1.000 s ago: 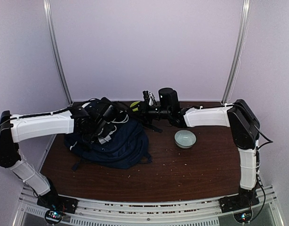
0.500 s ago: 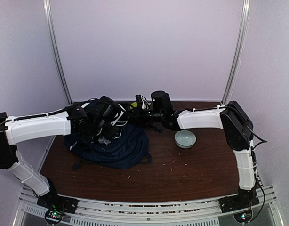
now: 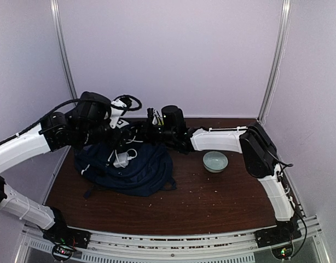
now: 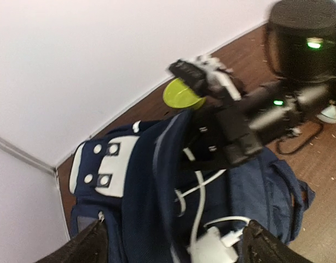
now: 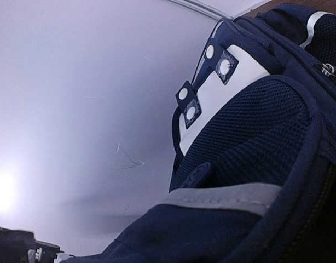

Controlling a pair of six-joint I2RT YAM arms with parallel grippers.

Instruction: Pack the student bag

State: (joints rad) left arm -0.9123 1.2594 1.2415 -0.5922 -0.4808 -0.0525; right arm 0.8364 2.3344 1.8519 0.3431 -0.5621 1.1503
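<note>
The navy student bag lies at the table's back left, its white patch facing the wall. A white charger with its cable rests at the bag's open mouth. My left gripper hovers above the bag, its dark fingers spread wide and open with nothing between them. My right gripper reaches in from the right and is shut on the raised edge of the bag's opening. In the right wrist view bag fabric shows beside the pale wall.
A pale bowl stands right of the bag. A yellow-green round object lies behind the bag by the back wall. A black cable trails on the wood near the right arm. Crumbs dot the tabletop.
My left gripper opened, left the white charger at the bag's mouth and rose up and back. My right gripper moved left and shut on the bag's edge.
</note>
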